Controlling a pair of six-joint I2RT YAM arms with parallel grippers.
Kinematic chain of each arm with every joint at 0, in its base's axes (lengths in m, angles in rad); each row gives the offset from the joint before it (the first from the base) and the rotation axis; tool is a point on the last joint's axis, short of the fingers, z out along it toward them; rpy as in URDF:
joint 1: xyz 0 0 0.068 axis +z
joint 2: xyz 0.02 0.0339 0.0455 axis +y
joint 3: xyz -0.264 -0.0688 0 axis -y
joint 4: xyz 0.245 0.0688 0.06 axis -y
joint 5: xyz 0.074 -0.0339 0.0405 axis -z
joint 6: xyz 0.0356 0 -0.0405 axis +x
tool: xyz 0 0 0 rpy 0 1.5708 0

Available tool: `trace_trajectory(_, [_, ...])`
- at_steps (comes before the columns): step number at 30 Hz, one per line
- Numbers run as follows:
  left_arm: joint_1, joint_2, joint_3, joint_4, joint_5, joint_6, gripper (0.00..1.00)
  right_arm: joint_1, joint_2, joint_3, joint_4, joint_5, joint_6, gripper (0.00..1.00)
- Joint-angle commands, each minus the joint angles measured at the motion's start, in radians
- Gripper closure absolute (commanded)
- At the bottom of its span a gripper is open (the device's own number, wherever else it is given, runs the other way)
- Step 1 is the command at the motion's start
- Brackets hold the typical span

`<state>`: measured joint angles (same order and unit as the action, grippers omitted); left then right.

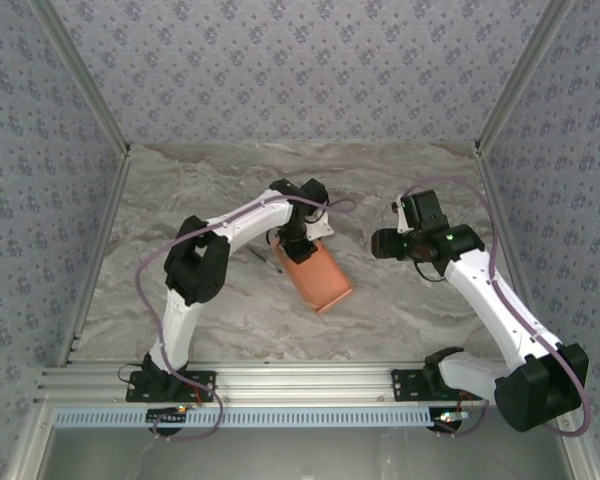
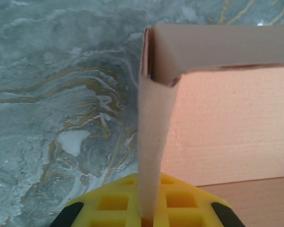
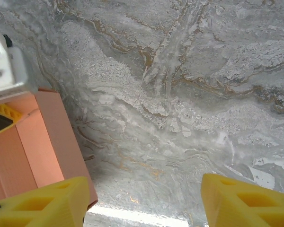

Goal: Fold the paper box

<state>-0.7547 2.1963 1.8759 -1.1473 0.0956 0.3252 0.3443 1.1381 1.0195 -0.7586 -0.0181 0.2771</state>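
Near the middle of the marble table (image 1: 240, 330) I see the paper box (image 1: 318, 278), lying a little right of centre, its long side running from far-left to near-right; my left gripper (image 1: 298, 245) sits at the box's far end; through the left wrist camera, a thin upright cardboard wall passes between its yellow fingers (image 2: 109, 203), which are pinched narrow on it; at the far corner that wall meets a folded-over flap. My right gripper (image 1: 382, 243) hovers right of the box, apart from it; its fingers (image 3: 246, 201) stand wide with bare marble between them.
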Motion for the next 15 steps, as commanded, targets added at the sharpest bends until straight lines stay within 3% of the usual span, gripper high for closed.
trace_trajectory(1, [-0.026,0.117,0.195,-0.164,-0.039,0.057,0.87,-0.006,-0.020,-0.029,0.007,0.004,0.019,0.35])
trace_trajectory(8, [-0.048,0.206,0.353,-0.231,-0.061,0.057,0.80,-0.011,-0.031,-0.057,0.011,0.009,0.017,0.35])
trace_trajectory(15, [-0.049,0.222,0.405,-0.238,-0.036,0.064,0.65,-0.047,-0.064,-0.096,0.019,0.000,0.023,0.34])
